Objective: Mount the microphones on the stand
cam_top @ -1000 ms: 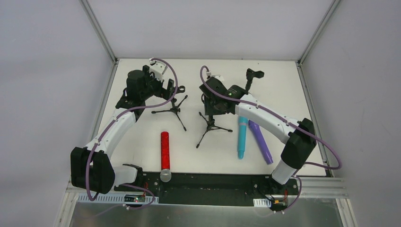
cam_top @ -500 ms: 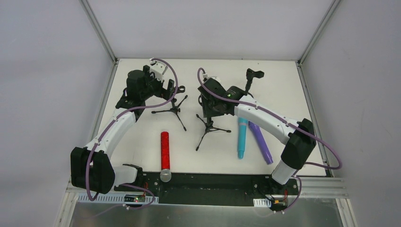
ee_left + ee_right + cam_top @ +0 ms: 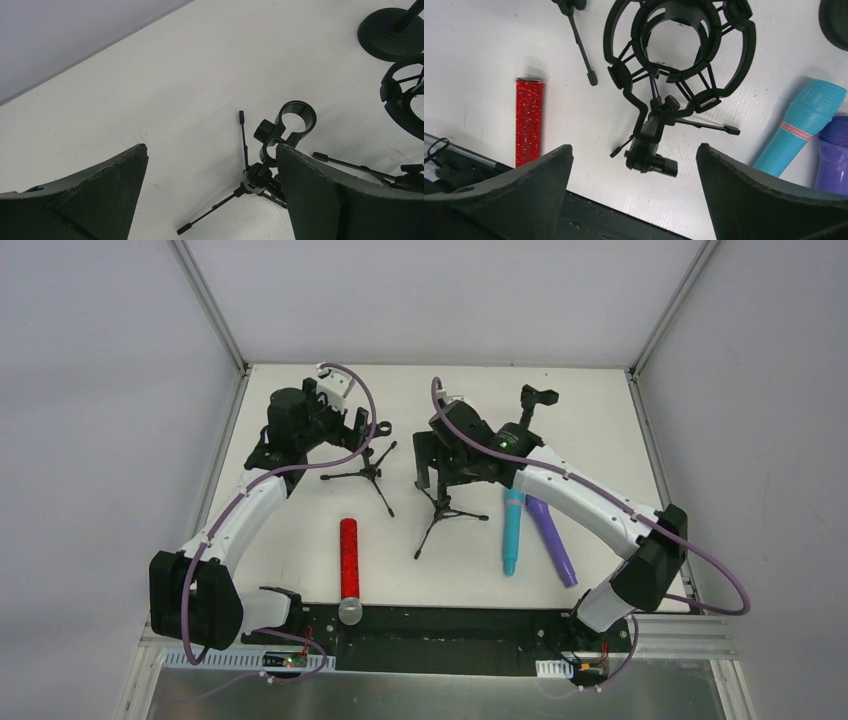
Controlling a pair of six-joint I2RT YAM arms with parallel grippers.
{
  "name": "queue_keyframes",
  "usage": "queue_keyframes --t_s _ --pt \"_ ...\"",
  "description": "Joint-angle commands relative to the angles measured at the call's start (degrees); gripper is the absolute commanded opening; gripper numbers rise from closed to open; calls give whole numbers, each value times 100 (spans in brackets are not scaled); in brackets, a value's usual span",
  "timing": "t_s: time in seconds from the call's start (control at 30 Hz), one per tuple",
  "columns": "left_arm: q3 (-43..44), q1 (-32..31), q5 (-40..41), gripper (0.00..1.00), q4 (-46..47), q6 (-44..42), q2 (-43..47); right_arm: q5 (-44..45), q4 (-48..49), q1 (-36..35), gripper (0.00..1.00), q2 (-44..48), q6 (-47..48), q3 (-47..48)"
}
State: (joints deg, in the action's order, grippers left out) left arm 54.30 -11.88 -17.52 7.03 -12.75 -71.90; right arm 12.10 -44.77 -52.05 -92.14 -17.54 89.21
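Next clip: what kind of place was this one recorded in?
Most likely a lab robot test cell, not a studio: a white table boxed in by plain grey walls and metal frame posts, with the left arm and right arm bolted at its near edge and microphones laid out as props.

Red microphone (image 3: 349,552), cyan microphone (image 3: 512,530), purple microphone (image 3: 553,542)

— What closed the space in?
— Plain pale grey walls (image 3: 440,300) stood at the back and on both sides, and slanting silver aluminium posts (image 3: 210,305) ran down the two back corners.
— And underneath?
— A flat white table top (image 3: 600,425), faintly scuffed in the wrist views, had a black strip (image 3: 450,625) along its near edge and a brushed metal plate (image 3: 440,690) in front of that.
— The light?
— It was even and soft, and the shadows were faint.
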Motion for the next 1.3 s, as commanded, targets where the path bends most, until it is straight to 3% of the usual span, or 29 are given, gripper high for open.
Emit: queue_keyframes --t_s 0.0,0.33,0.6,0.8,1.03,1.27 --pt "235 45 -106 99 124 71 109 68 183 -8 99 604 -41 -83" --pt "358 45 133 99 -129 337 509 -51 323 165 99 1183 -97 -363" --pt "423 62 1224 99 -562 810 995 -260 316 165 99 1253 -83 -374" --pt "331 63 1384 99 -562 1024 1414 -280 382 165 99 1448 -104 -633" --pt "462 63 1372 98 -1594 2120 1695 -273 412 186 99 1882 -129 -1175" --pt "-153 63 1074 98 -2584 3697 2268 -831 670 315 99 2412 -371 -1949"
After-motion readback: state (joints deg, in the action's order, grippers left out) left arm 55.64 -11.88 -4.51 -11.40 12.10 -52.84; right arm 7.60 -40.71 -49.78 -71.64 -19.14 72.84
